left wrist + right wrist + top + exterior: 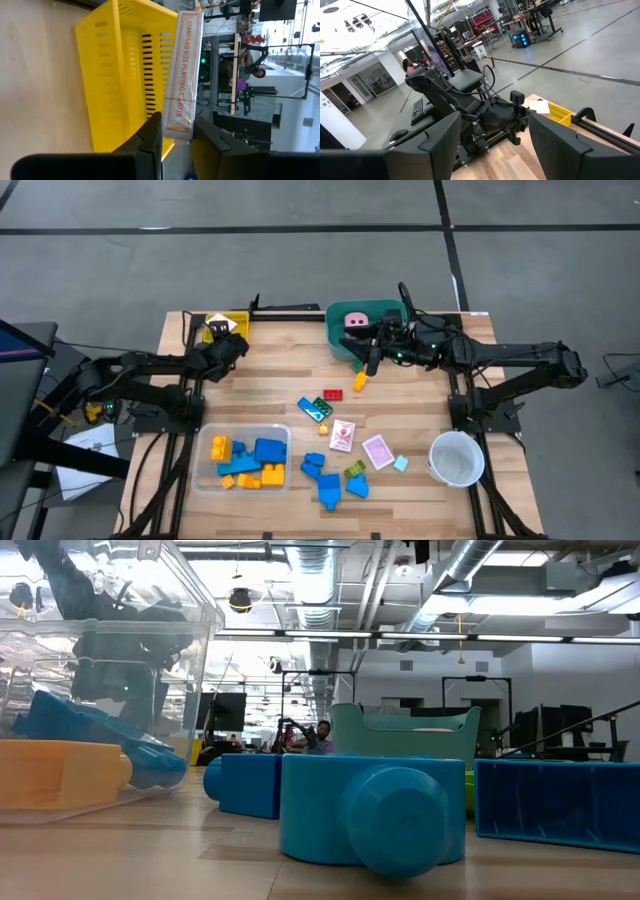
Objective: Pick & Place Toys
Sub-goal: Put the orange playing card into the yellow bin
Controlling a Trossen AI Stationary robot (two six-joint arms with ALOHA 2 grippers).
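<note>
While the left gripper pinches the card box above the yellow tray, it should lower before releasing; the right gripper waits half-open, empty.

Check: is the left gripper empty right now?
No, the left gripper is shut on a box of playing cards beside the yellow tray.

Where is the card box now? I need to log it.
High view: the card box is held in the left gripper over the yellow tray at the table's far left corner.
</note>
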